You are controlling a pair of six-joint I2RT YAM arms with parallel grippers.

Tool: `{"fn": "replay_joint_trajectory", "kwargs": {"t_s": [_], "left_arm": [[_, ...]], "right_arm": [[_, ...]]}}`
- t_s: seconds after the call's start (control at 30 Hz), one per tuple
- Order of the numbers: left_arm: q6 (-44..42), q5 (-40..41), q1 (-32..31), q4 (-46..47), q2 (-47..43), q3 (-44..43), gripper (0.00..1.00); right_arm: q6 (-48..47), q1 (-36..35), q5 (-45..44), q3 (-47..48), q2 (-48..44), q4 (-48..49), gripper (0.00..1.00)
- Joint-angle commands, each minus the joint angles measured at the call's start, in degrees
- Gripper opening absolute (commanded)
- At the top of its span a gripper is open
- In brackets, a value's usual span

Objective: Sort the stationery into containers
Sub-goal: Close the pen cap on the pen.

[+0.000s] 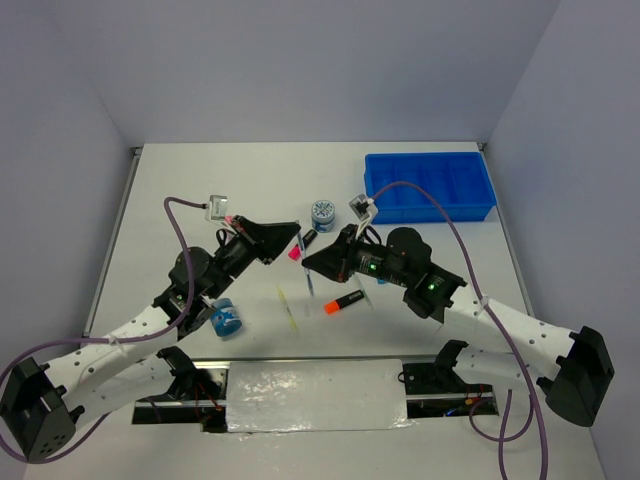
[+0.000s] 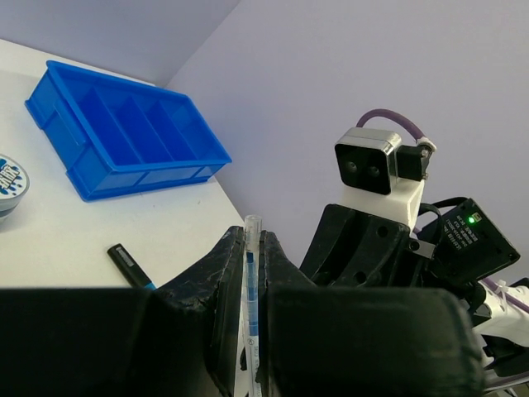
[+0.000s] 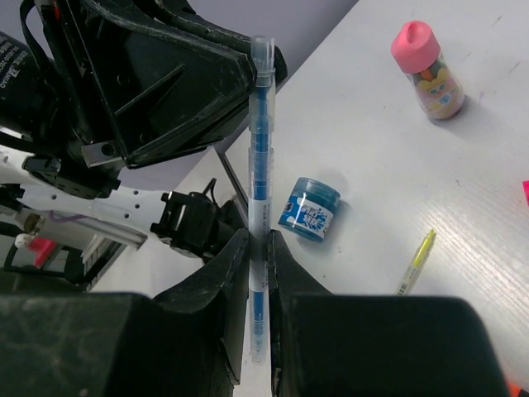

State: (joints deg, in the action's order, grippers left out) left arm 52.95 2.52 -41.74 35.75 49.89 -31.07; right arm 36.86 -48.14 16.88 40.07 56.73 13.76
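Note:
A clear pen with a blue core is gripped by both grippers at once, above the table's middle. My left gripper is shut on its one end; the pen stands between the jaws. My right gripper is shut on its lower part, the jaws closed round it. The bright blue tray sits at the far right, its compartments bare. A pink-capped bottle stands on the table.
A round blue jar stands mid-table; another lies on its side by the left arm. An orange-capped marker, a pink-capped marker, a black marker and a thin yellow pen lie around the grippers.

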Motion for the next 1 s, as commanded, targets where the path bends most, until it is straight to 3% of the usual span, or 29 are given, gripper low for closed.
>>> {"fn": "replay_joint_trajectory", "kwargs": {"t_s": [0.0, 0.13, 0.43, 0.53, 0.73, 0.97], "left_arm": [[-0.13, -0.50, -0.19, 2.14, 0.03, 0.92, 0.06], [0.40, -1.12, -0.19, 2.13, -0.05, 1.10, 0.07], [3.21, -3.93, -0.19, 4.42, -0.05, 1.71, 0.16], [3.04, -4.54, -0.19, 3.81, -0.05, 1.72, 0.20], [-0.73, -4.98, -0.19, 1.08, -1.20, 0.22, 0.42], [-2.50, -6.57, -0.19, 0.37, -0.14, -2.06, 0.18]], "right_arm": [[1.02, -0.29, 0.34, 3.34, -0.13, 5.40, 0.00], [1.20, -0.29, -1.15, 2.64, -0.83, 6.54, 0.00], [-1.26, -0.29, -5.28, -4.12, -0.92, 21.30, 0.00], [-3.46, -0.29, -5.29, -3.34, -0.04, 20.78, 0.00], [-6.10, -0.37, 0.69, -2.72, 0.05, 19.29, 0.00], [-6.54, -0.38, 1.57, -2.81, -0.57, 18.06, 0.00]]}}
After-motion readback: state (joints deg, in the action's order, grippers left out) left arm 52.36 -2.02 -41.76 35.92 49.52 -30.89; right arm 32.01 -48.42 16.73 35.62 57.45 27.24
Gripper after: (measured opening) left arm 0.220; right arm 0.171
